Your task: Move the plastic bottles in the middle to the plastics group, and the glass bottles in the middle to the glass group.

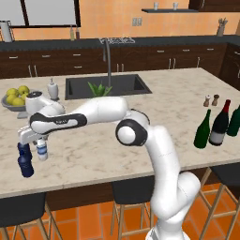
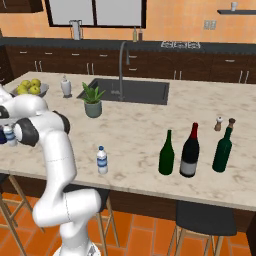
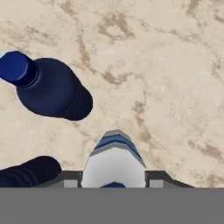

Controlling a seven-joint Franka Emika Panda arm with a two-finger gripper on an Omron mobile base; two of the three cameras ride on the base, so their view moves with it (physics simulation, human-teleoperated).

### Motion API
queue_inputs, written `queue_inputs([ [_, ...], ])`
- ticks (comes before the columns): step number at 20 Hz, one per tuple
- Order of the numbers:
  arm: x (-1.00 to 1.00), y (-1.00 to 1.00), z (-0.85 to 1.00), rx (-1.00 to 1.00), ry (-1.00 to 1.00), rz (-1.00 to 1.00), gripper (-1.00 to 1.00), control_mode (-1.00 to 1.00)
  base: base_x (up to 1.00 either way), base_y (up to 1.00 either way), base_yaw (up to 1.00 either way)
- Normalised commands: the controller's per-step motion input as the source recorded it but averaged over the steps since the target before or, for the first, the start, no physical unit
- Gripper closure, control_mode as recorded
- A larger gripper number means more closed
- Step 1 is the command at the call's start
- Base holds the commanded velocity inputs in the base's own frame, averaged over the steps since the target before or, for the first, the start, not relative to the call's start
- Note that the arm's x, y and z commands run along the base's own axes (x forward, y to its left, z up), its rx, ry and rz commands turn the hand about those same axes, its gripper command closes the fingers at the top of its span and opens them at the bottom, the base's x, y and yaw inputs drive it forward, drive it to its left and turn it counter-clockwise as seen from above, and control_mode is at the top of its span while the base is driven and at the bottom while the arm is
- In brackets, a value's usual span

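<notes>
A: Clear plastic water bottle with pale blue-white label (image 3: 114,162) sits right under the hand camera, clamped between the two dark finger tips of the gripper (image 1: 41,146).
B: Jaws?
A: Clenched on that bottle, at the left end of the marble island counter (image 1: 178,101).
B: Neighbours?
A: Small opaque navy bottle with blue cap (image 3: 48,89) just beside it, a second navy bottle (image 3: 28,172) close too.
B: Others?
A: Second clear water bottle (image 2: 102,160) mid-counter near the front edge. Tall label-less green wine bottle (image 2: 166,154) beside the near-black red-topped bottle (image 2: 190,151) and another green one (image 2: 222,150).
</notes>
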Motion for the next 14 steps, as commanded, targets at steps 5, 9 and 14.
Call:
queue_inputs([
  [5, 0.1, -0.01, -0.11, 0.02, -0.03, 0.0, 1.0, -1.0, 0.0, 0.0, 0.0],
  [9, 0.25, 0.0, 0.0, 0.0, -0.02, 0.0, 1.0, -1.0, 0.0, 0.0, 0.0],
  [14, 0.34, 0.0, -0.24, 0.05, -0.08, 0.0, 1.0, -1.0, 0.0, 0.0, 0.0],
])
